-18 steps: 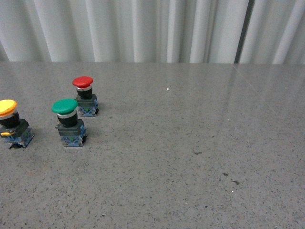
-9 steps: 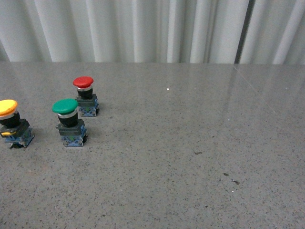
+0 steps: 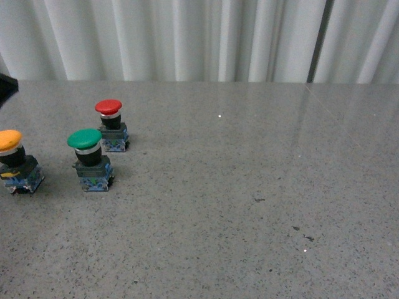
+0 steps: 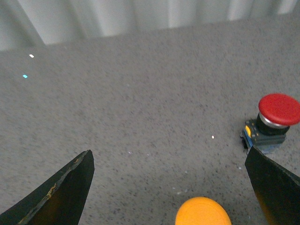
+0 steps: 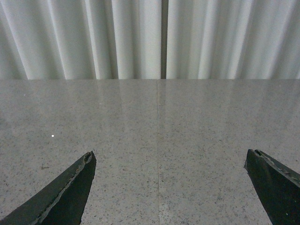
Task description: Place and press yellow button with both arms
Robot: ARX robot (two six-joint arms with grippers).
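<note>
Left arm [image 3: 6,87] now edges into front view; left gripper [image 4: 168,157] wide open, empty, near yellow button [image 4: 203,213]; right gripper [image 5: 168,157] wide open, empty

— Where's the yellow button [image 3: 11,159]?
— Far left in the front view. It stands upright on its blue-grey base, with an orange-yellow cap, a silver collar and a black body.
— And the arms?
— The left gripper [image 4: 168,157] hangs above the cap, black fingers spread wide and not touching it. The right gripper [image 5: 169,153] is spread just as wide.
</note>
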